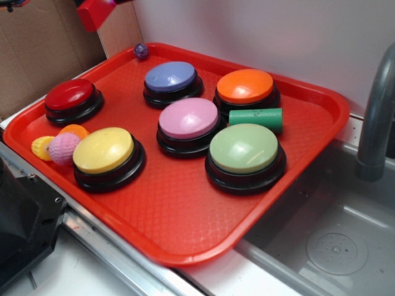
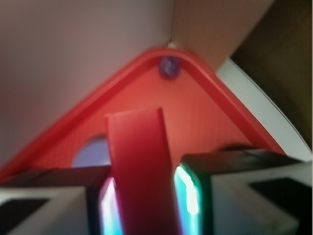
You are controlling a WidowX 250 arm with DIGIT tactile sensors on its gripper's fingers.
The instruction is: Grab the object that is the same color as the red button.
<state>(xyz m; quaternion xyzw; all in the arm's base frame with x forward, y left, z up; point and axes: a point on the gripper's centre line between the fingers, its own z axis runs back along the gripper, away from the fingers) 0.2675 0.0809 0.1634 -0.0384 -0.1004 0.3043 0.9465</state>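
- On my wrist view the tool is clamped on the red block, which stands between the two fingers and sticks up toward the middle of the frame.
- In the exterior view the red block hangs at the upper left of the frame, above the far corner of the red tray, lifted clear of it.
- The red button sits at the left of the tray, well apart from the block.
- A small purple ball lies in the tray's far corner; my wrist view shows it too, blurred.
- The green cylinder lies between the orange button and the green button.
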